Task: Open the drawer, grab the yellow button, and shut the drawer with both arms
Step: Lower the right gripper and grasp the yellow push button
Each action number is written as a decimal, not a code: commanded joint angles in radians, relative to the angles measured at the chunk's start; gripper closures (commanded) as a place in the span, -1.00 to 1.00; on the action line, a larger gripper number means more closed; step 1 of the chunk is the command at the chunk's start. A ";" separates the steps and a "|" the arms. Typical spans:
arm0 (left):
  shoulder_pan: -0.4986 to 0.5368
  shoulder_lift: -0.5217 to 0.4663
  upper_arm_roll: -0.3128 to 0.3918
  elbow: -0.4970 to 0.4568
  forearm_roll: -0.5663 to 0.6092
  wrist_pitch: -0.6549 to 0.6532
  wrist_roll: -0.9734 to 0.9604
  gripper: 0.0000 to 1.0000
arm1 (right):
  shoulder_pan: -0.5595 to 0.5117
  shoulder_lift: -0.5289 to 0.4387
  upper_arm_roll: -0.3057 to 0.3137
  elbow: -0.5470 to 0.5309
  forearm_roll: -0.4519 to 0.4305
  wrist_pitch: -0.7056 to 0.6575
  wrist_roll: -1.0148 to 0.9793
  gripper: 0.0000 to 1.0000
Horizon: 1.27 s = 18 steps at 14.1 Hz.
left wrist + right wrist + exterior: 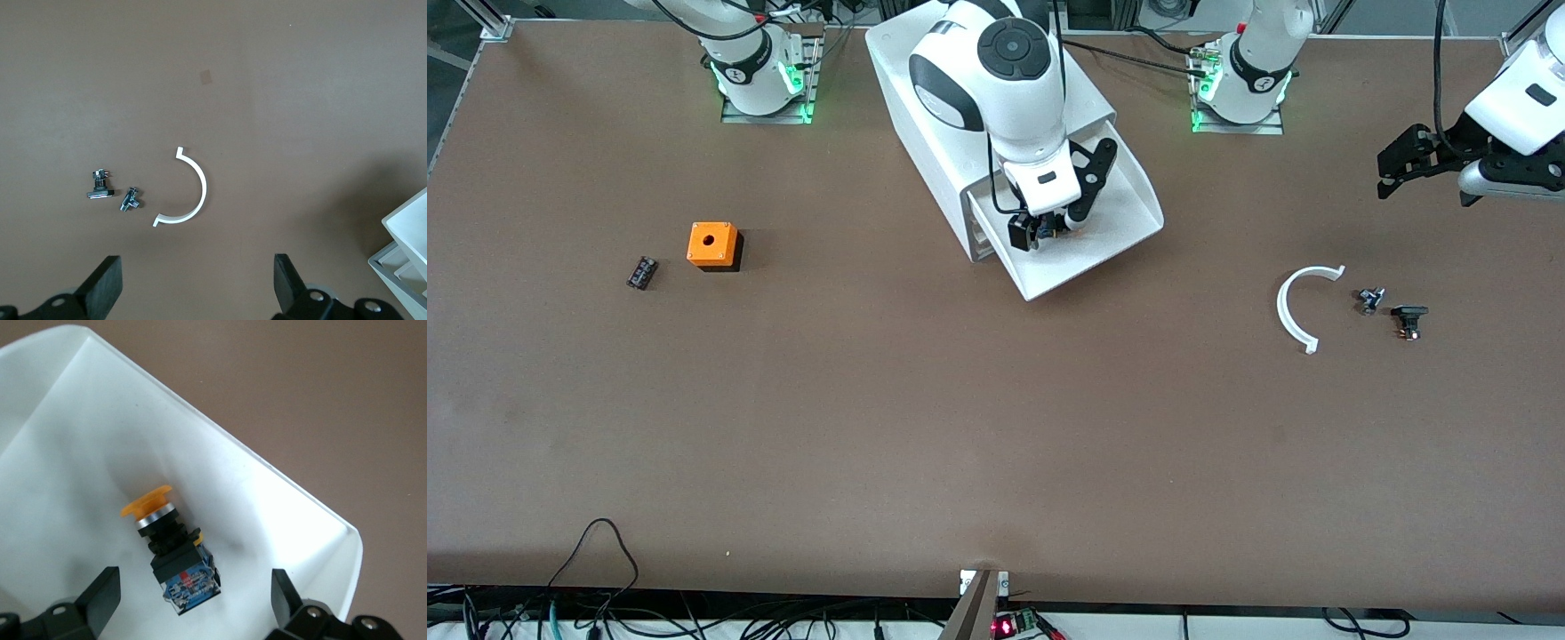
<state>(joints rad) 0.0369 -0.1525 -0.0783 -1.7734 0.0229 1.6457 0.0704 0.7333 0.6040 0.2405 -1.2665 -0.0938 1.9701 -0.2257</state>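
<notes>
The table was flat, brown and a bit dull; nearest the front camera, toward the left arm's end, lay a thin white half ring, curved like a hook, with two tiny dark metal bits just beside it; toward the right arm's end sat the orange cube with a round hole on top, and the small black ridged part near it.

Farther from the camera stood the big white cabinet, smooth and boxy; its top drawer was pulled out, likely so an arm could reach in from above; the drawer looked like a shallow shiny plastic tray with sloped walls.

The button lay on its side on the drawer floor; it had a round orange-yellow cap, a silver ring, and a blocky black and blue body.

The right gripper hung just over the button inside the drawer; its fingers stood wide apart, one on each side, holding nothing; I think it was lined up to pinch the button.

The left gripper waited in the air over the table at the left arm's end; its fingers were spread and empty too.
</notes>
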 commanded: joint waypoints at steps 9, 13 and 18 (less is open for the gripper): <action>-0.012 0.016 0.008 0.017 -0.017 0.008 0.017 -1.00 | 0.046 0.043 -0.023 0.032 -0.061 -0.036 -0.104 -1.00; -0.029 0.022 0.008 0.020 -0.017 0.009 0.019 -1.00 | 0.049 0.043 -0.024 0.032 -0.064 -0.036 -0.156 -0.92; -0.031 0.024 0.008 0.020 -0.034 0.014 0.019 -1.00 | 0.078 0.059 -0.024 0.033 -0.135 -0.030 -0.166 -0.19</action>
<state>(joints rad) 0.0128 -0.1392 -0.0786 -1.7725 0.0167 1.6572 0.0704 0.7887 0.6368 0.2262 -1.2665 -0.1987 1.9514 -0.3750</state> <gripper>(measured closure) 0.000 0.330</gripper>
